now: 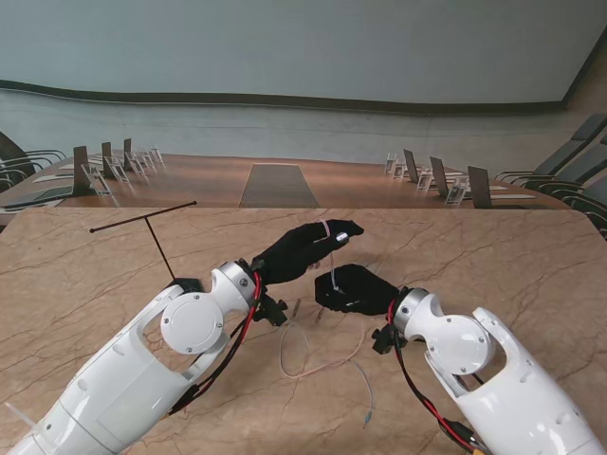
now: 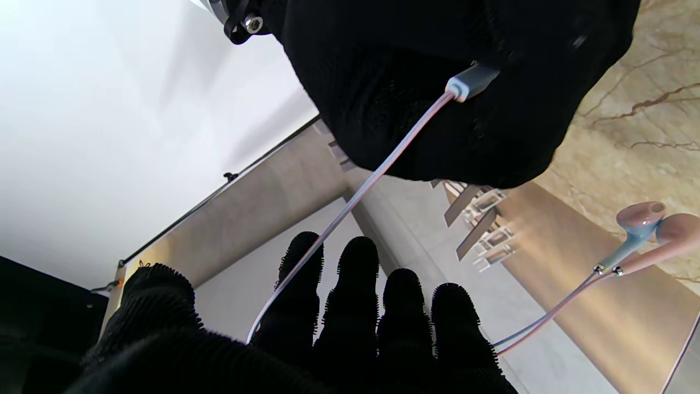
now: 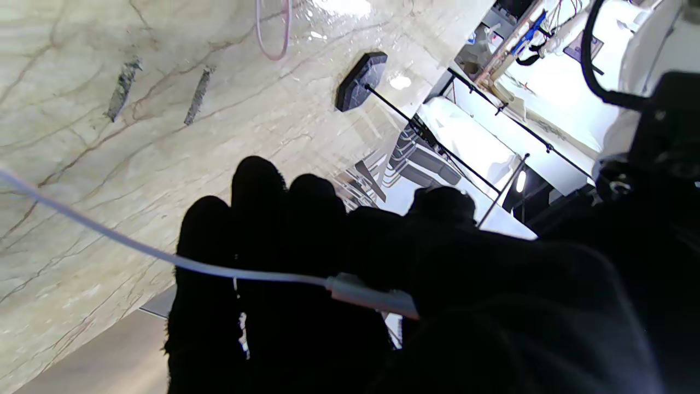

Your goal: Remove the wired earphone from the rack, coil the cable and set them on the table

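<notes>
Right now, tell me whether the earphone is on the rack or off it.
Off. The rack stands bare; the cable trails across the table, its splitter held in the right hand.

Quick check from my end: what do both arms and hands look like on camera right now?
Both arms have glossy white rounded shells with round joint caps. The left arm and right arm each carry red and black cables running along the forearm to a silver wrist ring. The left hand and right hand are covered in black knit gloves, with fuzzy fabric over the fingers.
</notes>
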You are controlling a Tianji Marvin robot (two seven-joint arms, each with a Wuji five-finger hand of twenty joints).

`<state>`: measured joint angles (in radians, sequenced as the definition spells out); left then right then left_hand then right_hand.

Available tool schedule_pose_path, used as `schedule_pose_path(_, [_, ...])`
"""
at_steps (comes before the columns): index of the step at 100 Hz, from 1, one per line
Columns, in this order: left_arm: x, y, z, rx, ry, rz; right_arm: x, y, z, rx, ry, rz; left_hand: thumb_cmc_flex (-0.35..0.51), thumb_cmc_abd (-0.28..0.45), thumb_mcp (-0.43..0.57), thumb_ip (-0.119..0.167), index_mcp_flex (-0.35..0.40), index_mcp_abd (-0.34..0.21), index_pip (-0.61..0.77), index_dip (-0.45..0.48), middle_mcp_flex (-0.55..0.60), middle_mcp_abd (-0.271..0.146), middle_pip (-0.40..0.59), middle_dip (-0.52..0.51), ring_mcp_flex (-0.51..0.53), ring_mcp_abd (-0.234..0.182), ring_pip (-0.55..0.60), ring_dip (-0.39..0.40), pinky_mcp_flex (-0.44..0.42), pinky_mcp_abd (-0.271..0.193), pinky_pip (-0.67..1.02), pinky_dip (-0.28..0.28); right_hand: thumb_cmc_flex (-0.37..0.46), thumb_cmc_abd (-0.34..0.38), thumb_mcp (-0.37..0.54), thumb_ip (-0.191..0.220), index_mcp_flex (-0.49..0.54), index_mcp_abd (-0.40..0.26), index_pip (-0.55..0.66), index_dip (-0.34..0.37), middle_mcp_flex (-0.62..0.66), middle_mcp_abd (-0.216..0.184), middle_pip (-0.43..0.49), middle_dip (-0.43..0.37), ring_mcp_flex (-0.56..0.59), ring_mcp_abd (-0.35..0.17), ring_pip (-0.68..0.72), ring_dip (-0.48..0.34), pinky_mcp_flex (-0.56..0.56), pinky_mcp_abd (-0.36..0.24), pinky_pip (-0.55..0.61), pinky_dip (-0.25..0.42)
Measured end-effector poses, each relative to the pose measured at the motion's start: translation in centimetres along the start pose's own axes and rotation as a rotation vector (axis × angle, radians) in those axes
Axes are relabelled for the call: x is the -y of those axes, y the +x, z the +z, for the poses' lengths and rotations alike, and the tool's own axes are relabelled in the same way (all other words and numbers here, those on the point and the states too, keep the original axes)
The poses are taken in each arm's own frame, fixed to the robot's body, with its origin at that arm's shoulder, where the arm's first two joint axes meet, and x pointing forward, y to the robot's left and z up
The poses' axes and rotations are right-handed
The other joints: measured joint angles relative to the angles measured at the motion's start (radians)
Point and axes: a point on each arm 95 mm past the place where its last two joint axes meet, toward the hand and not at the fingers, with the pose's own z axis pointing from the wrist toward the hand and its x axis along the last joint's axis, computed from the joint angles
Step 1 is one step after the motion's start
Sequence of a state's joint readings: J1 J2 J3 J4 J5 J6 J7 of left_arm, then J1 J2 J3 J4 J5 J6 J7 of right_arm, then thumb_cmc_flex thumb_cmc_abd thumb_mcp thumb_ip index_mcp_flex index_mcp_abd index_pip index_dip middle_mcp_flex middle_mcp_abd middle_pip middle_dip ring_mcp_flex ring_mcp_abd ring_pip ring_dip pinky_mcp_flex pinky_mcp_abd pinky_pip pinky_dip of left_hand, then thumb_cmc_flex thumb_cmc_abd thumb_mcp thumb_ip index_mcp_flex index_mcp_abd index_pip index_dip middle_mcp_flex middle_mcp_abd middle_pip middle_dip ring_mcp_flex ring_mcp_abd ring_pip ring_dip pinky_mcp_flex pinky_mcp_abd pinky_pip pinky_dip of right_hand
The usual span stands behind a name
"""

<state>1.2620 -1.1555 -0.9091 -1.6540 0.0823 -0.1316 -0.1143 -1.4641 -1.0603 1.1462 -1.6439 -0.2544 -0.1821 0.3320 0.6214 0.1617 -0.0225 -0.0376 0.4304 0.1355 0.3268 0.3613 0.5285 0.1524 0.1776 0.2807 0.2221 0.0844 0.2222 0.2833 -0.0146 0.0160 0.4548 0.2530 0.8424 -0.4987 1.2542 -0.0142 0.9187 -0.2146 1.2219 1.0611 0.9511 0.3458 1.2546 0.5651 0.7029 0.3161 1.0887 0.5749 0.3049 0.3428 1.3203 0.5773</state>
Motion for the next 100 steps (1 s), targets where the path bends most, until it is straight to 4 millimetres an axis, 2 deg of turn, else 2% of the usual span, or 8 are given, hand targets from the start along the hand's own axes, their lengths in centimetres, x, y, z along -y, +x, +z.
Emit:
schedule_pose_path(17, [0.3,0.2,0.1,-0.015,0.007,-0.001,0.3,-0.4,0.3,0.041,0.037,-0.023,0.000,0.000,0.000,0.000,0.000,0.000,0.000,0.000,0.000,0.000,0.000,0.000,0.000,0.000,0.000,0.000,0.000,0.000,0.000,0.000,0.000,-0.009,0.023,-0.012,0.013,-0.001,0.010,0.008,0.045,0.007,0.045,0.108,0.055,0.026,0.098,0.011,0.056,0.063,0.067,0.050])
schedule_pose_path(34, [0.4,0.4,0.2,-0.022,0.011,-0.008,0.7,-1.0,0.6,0.074,0.054,-0.022,0.000,0.000,0.000,0.000,0.000,0.000,0.000,0.000,0.000,0.000,0.000,0.000,0.000,0.001,0.000,0.000,0.000,0.000,0.000,0.005,-0.001,-0.016,0.033,-0.012,0.014,-0.001,0.012,0.008,0.059,0.009,0.055,0.161,0.085,0.035,0.138,0.016,0.088,0.089,0.090,0.075])
schedule_pose_path(48, [0.3,0.5,0.2,-0.021,0.013,-0.025,0.9,-1.5,0.9,0.098,0.065,-0.026,0.000,0.000,0.000,0.000,-0.002,0.000,0.000,0.000,0.000,0.000,0.000,0.000,0.000,0.010,0.000,0.000,0.000,0.002,0.028,0.023,-0.001,-0.016,0.034,-0.012,0.014,-0.001,0.013,0.008,0.062,0.009,0.057,0.176,0.095,0.036,0.144,0.017,0.097,0.094,0.094,0.078])
schedule_pose_path(72, [0.1,0.3,0.3,-0.006,0.012,-0.059,0.9,-2.2,1.2,0.126,0.060,-0.030,0.003,0.000,0.001,0.000,-0.056,-0.021,0.000,0.015,0.000,0.001,0.000,0.000,0.002,0.039,0.008,0.006,0.000,0.012,0.112,0.052,-0.002,-0.027,0.042,-0.013,0.014,-0.001,0.015,0.008,0.064,0.011,0.058,0.176,0.095,0.039,0.151,0.017,0.098,0.099,0.095,0.087])
schedule_pose_path(100, [-0.9,0.5,0.5,-0.005,0.015,-0.115,1.1,-2.9,1.9,0.163,0.071,-0.037,0.057,0.000,0.001,0.000,-0.096,-0.036,0.024,0.016,0.001,0.001,0.008,0.011,0.046,0.052,0.047,0.013,0.034,0.023,0.179,0.074,-0.003,-0.027,0.042,-0.013,0.013,-0.001,0.019,-0.001,0.064,0.011,0.058,0.176,0.095,0.039,0.151,0.017,0.098,0.099,0.095,0.087])
